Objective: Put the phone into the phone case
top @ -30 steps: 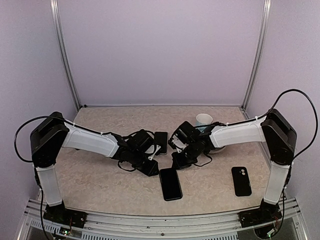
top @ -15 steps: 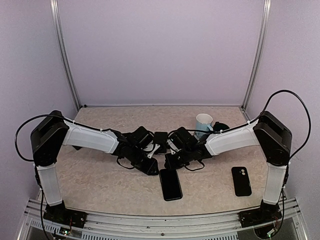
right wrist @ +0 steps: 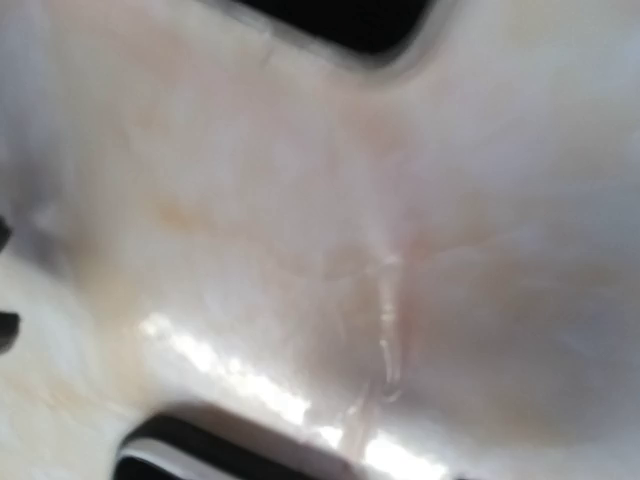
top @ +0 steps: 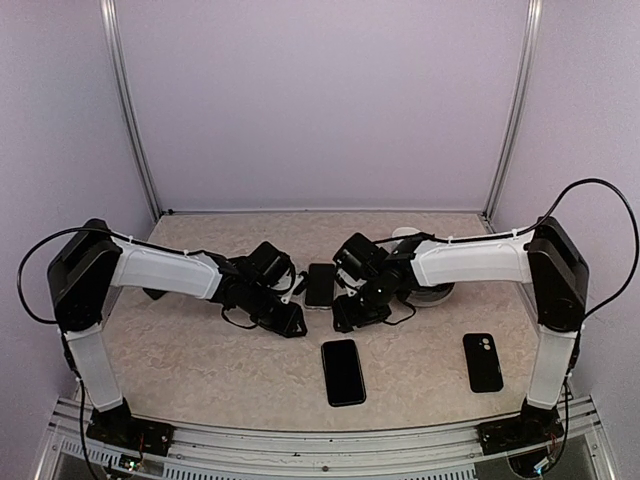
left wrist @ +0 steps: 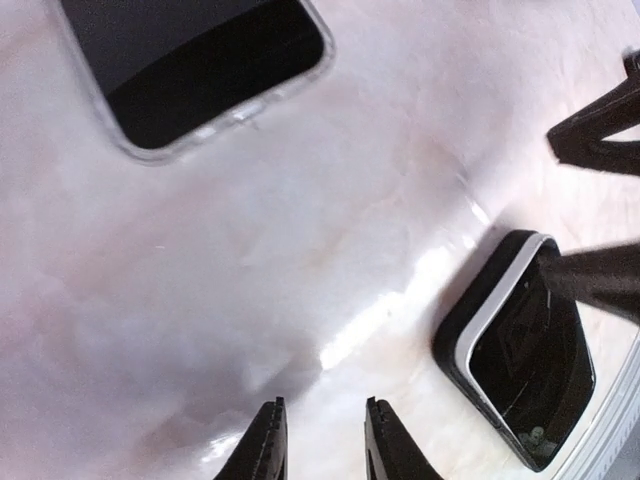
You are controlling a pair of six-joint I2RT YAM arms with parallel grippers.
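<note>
Your left gripper [left wrist: 322, 410] is a little spread, empty; phone [top: 343, 371] at its five o'clock. Right gripper [top: 341, 322]: about half open, empty.

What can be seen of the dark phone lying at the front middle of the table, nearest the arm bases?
The phone is a slim black slab with rounded corners, its dark face up and unlit. It lies flat on the marbled table, long axis running front to back, a little askew. It sits just on the near side of the left pincer and right pincer, clear of both; only the table touches it.
</note>
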